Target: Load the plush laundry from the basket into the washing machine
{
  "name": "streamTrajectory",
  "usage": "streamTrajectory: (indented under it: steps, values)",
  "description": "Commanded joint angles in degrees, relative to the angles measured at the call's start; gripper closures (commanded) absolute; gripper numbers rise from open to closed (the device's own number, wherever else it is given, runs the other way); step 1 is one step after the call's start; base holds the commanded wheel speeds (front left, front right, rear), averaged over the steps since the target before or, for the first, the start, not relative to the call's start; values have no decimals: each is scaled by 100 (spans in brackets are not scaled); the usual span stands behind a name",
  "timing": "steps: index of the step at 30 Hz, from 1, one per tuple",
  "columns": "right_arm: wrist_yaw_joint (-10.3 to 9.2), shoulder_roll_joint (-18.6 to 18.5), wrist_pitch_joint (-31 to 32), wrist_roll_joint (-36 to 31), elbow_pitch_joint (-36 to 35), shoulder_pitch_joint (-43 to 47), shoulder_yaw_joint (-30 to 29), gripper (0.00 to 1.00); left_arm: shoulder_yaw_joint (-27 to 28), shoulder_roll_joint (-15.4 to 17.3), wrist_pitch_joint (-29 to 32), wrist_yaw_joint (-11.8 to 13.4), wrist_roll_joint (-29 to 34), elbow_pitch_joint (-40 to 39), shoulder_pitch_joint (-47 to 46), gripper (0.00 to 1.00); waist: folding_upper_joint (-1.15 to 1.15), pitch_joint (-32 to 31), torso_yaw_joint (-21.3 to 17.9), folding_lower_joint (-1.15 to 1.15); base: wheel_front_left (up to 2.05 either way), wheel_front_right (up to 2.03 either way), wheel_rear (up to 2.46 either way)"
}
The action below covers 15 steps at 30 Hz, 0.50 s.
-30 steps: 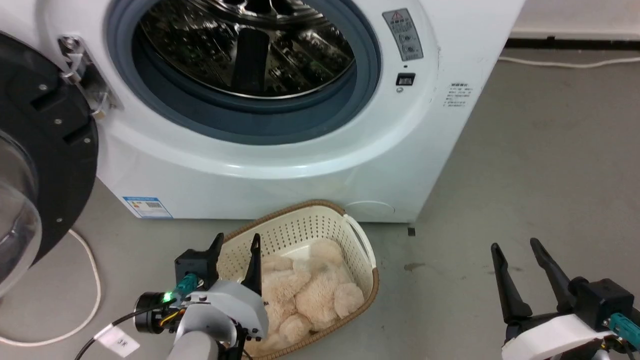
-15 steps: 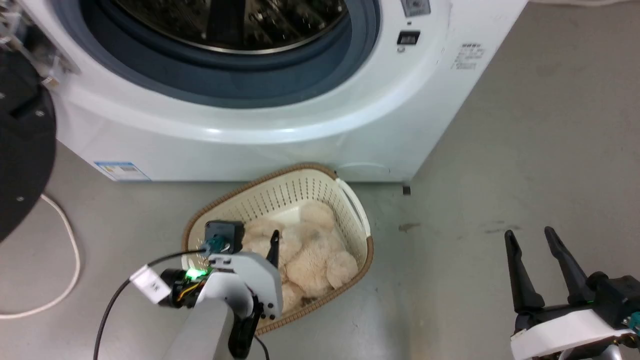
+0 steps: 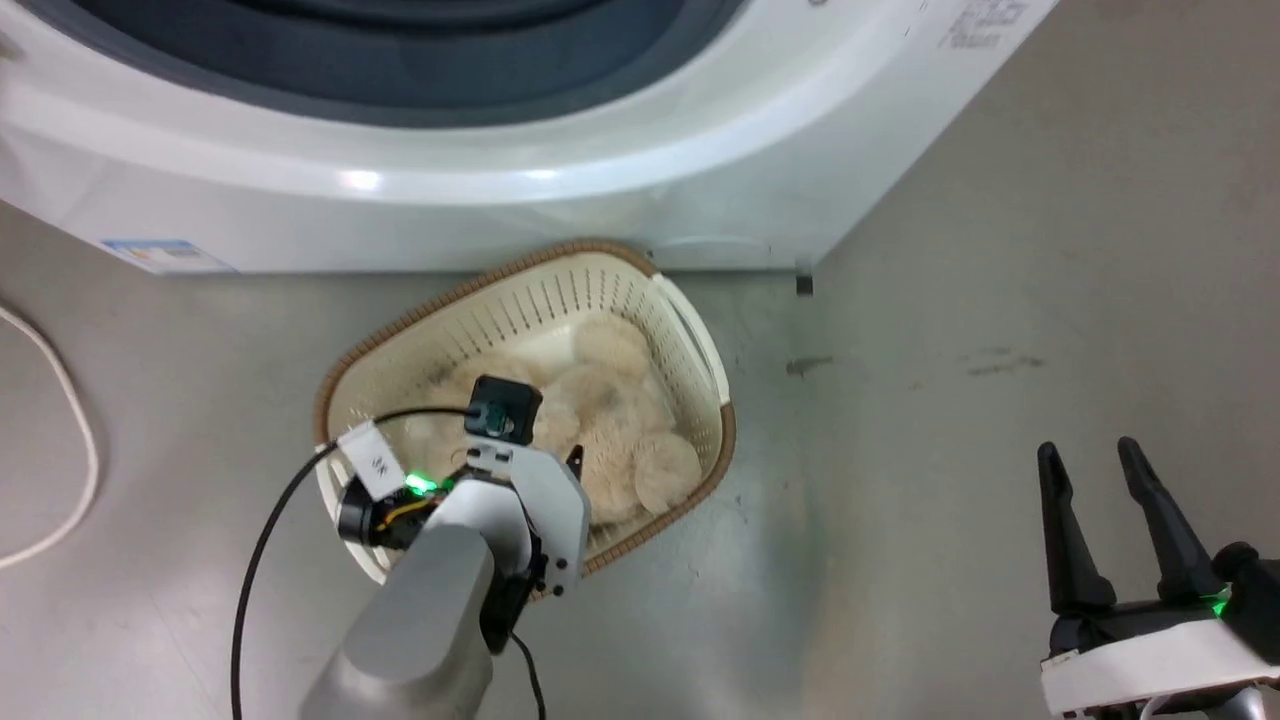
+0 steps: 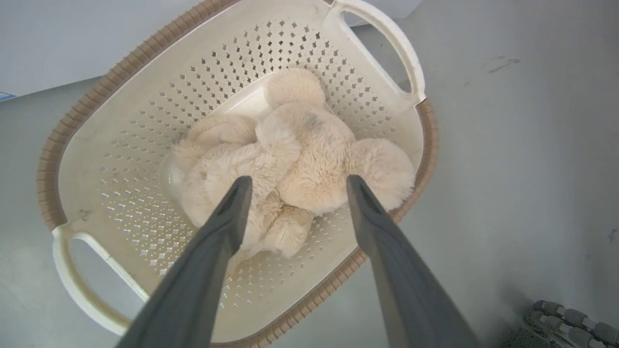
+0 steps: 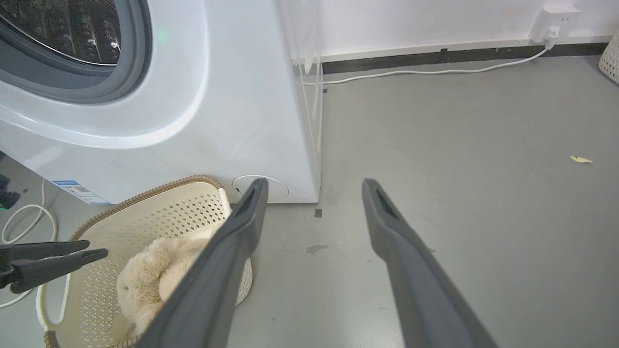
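The cream-beige teddy bear (image 3: 625, 440) lies curled in the perforated basket (image 3: 560, 300) on the floor in front of the white washing machine (image 3: 500, 200). My left gripper (image 4: 297, 180) hangs open above the bear (image 4: 295, 145), pointing down into the basket (image 4: 145, 48), its fingers apart and nothing between them. In the head view the left wrist covers most of that gripper. In the right wrist view the left gripper (image 5: 96, 247) shows side-on over the basket (image 5: 159, 212). My right gripper (image 3: 1088, 448) stands open over bare floor, well right of the basket.
A white cable (image 3: 60, 400) curls on the floor left of the basket. A second cable (image 5: 425, 72) runs along the back wall to a socket (image 5: 551, 17). The grey floor right of the washer (image 5: 232, 111) has a stain (image 3: 805, 365) and a small scrap (image 5: 580, 159).
The head camera has tipped down, so the washer slid up the picture. My left gripper has sunk over the basket and turned down toward the bear. The right gripper has sunk a little.
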Motion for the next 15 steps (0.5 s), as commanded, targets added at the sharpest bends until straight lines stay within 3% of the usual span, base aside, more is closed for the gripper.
streamTrajectory:
  steps: [1, 15]
  values:
    - [2, -7, -65, 72, -55, -100, -23, 0, -123, 90, 79, -9, 18, 197, -219, 0, 0, 212, -43, -1, 0, 0, 0]
    - [3, -8, -265, 392, -250, 6, -154, 0, -665, 397, 364, 186, -100, 1089, -1157, 0, 0, 1122, -102, -1, 0, 0, 0]
